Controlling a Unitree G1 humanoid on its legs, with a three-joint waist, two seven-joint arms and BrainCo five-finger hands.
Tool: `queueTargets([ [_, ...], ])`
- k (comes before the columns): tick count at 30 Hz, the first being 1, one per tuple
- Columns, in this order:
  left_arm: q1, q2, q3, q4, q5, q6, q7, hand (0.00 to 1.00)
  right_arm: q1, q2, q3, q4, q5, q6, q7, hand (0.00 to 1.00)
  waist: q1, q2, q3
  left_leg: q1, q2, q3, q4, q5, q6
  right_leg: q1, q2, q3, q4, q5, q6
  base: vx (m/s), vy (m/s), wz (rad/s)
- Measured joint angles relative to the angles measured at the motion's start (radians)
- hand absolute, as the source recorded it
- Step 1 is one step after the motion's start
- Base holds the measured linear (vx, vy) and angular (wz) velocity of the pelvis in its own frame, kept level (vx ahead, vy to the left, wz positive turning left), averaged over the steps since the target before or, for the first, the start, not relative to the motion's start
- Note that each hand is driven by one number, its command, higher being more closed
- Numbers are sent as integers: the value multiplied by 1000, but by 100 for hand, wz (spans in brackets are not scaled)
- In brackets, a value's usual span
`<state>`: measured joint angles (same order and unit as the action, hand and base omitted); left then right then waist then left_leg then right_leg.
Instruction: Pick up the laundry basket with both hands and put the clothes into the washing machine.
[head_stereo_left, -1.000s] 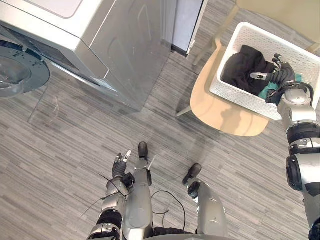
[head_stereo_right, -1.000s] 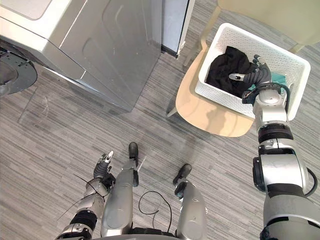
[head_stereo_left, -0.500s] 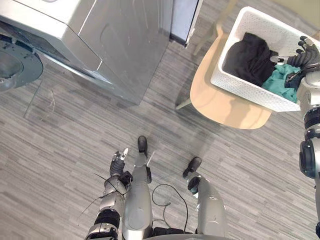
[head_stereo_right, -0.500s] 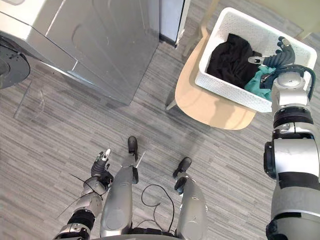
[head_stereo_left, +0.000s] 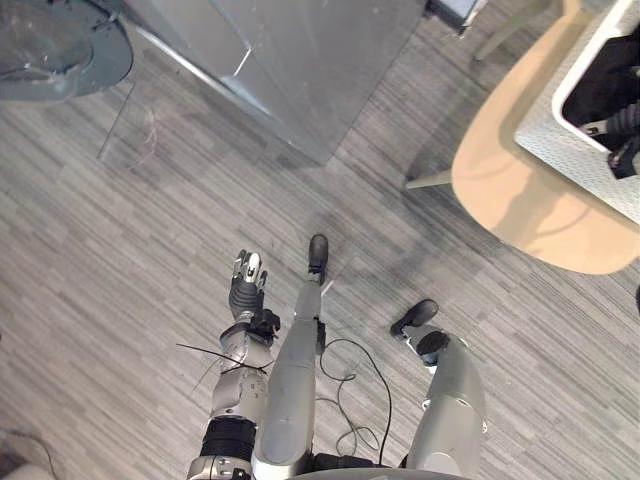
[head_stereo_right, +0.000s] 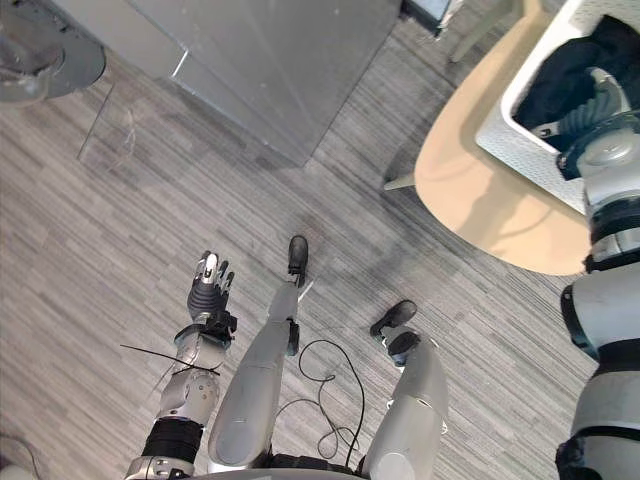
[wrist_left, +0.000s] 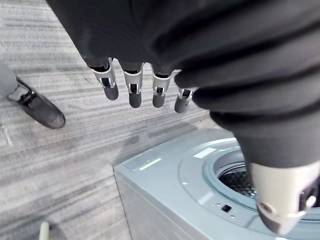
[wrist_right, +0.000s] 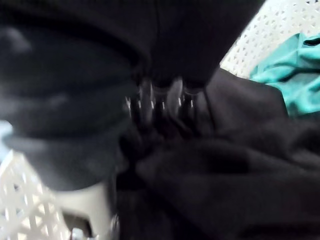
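You've got a perforated white plastic basket (head_stereo_left: 588, 152), soft matt black cloth (wrist_right: 240, 165), a smooth pale-wood seat (head_stereo_left: 510, 200), and a satin grey metal washer (head_stereo_left: 300, 70).

Soft, even indoor light with no hard shadows.
The grey plank floor (head_stereo_left: 120, 250) is evenly bright, with one faint shadow beside the pale wooden seat (head_stereo_left: 520, 205) at the right. The round glass door (head_stereo_left: 60, 40) at the upper left carries pale reflections. In the right wrist view, the black cloth (wrist_right: 225, 165) lies dim.

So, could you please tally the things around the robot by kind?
washing machine: 1
chair: 1
laundry basket: 1
black garment: 1
teal garment: 1
Total: 5
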<state>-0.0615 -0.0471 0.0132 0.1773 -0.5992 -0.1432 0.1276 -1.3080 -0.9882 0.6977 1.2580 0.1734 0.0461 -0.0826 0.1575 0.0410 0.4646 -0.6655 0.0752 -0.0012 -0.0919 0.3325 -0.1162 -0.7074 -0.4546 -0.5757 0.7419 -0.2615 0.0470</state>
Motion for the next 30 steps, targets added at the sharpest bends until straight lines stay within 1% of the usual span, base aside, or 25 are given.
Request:
queueTargets([
  [1, 8, -4, -9, -15, -11, 1, -2, 0, -2, -13, 30, 8, -10, 0, 1, 0, -1, 0, 0, -2, -6, -6, 0, 1, -2, -1, -7, 0, 10, -10, 6, -32, -93, 42],
  [2, 18, -8, -22, -37, -27, 1, -15, 0, -10, -31, 91, 25, -26, 1, 10, 0, -1, 2, -1, -6, -14, -12, 0, 1, -2, -9, -21, 2, 29, -23, 7, -42, -93, 27],
  [4, 27, -11, -32, -69, -41, 1, -20, 0, -61, -49, 193, 37, -31, 1, 41, 0, -2, 12, -7, -31, -16, -16, -1, -4, -8, -37, -25, 5, 45, -36, 7, -64, -90, 13],
  [6, 28, -17, -45, -91, -60, 2, -19, 0, -103, -65, 248, 44, -30, 1, 49, 0, -3, 17, -11, -55, -17, -11, -1, -3, -9, -69, -26, 12, 56, -37, 6, -63, -56, 2],
  [7, 29, -17, -56, -102, -60, 3, -21, 0, -124, -72, 274, 58, -28, 1, 55, 100, -2, 17, -11, -68, -21, -8, -1, -1, -12, -87, -31, 18, 67, -40, 4, -63, -66, 6],
  [8, 29, -18, -64, -107, -61, 5, -22, 0, -129, -86, 296, 65, -27, 1, 63, 100, -2, 17, -11, -75, -24, -7, -1, 1, -14, -98, -36, 25, 77, -46, 4, -45, -62, 9],
  [10, 30, -18, -66, -107, -65, 9, -28, 0, -128, -87, 318, 95, -27, 2, 66, 100, 5, 17, -11, -76, -25, -7, -1, 4, -18, -103, -36, 30, 84, -47, 3, -25, -71, 3],
  [14, 34, -18, -90, -107, -72, 12, -39, 0, -123, -93, 355, 146, -24, 9, 65, 100, 24, 30, -27, -75, -25, -11, 0, 9, -22, -105, -36, 34, 95, -53, -2, -3, -70, 3],
  [16, 40, -18, -90, -106, -80, 18, -39, 0, -107, -84, 364, 147, -17, 13, 62, 100, 26, 38, -45, -73, -25, -16, 0, 19, -13, -102, -36, 34, 98, -56, -1, 7, -69, 4],
  [17, 40, -18, -89, -106, -84, 19, -39, 0, -104, -81, 363, 147, -16, 14, 60, 100, 26, 38, -47, -69, -25, -16, 0, 21, -14, -99, -36, 35, 99, -56, -1, 13, -78, -2],
  [19, 40, -18, -88, -104, -93, 20, -38, 0, -80, -65, 353, 146, -4, 14, 48, 100, 26, 39, -47, -47, -25, -16, 1, 31, -4, -81, -34, 39, 97, -56, -1, 14, -82, -6],
  [21, 40, -18, -87, -88, -94, 20, -38, 0, -20, -36, 303, 138, 27, 21, 25, 100, 21, 38, -48, -14, -18, -19, 6, 33, -3, -40, -26, 37, 83, -56, -2, 14, -85, -8],
  [22, 40, -18, -86, -85, -95, 20, -37, 0, -4, -29, 283, 130, 38, 21, 22, 100, 21, 38, -48, -6, -10, -19, 9, 32, -3, -29, -20, 36, 75, -56, -2, 6, -101, -16],
  [24, 40, -17, -78, -83, -96, 20, -37, 0, 29, 12, 227, 108, 72, 22, 20, 100, 20, 38, -48, -1, 6, -19, 36, 30, -5, 3, 3, 30, 46, -47, -7, -16, -92, -22],
  [26, 40, -10, -76, -74, -97, 19, -39, 0, 55, 50, 155, 55, 123, 16, 21, 100, 20, 37, -48, 2, 36, -16, 86, 2, -23, 29, 33, 32, 20, -34, -17, -37, -75, -34],
  [27, 40, -9, -74, -65, -98, 17, -40, 0, 56, 63, 139, 43, 141, 10, 21, 100, 20, 37, -47, 2, 43, -14, 102, -8, -24, 35, 40, 32, 17, -33, -19, -61, -99, -38],
  [28, 44, -8, -69, -54, -99, 17, -40, 0, 57, 86, 116, 12, 161, 1, 21, 100, 22, 34, -46, 3, 63, 2, 133, -34, -19, 44, 60, 37, 10, -28, -26, -79, -121, -42],
  [30, 47, -8, -62, -46, -105, 17, -41, 0, 57, 105, 82, -46, 187, -7, 22, 100, 21, 31, -44, 3, 85, 10, 168, -50, -29, 53, 82, 44, 3, -24, -32, -75, -115, -38],
])
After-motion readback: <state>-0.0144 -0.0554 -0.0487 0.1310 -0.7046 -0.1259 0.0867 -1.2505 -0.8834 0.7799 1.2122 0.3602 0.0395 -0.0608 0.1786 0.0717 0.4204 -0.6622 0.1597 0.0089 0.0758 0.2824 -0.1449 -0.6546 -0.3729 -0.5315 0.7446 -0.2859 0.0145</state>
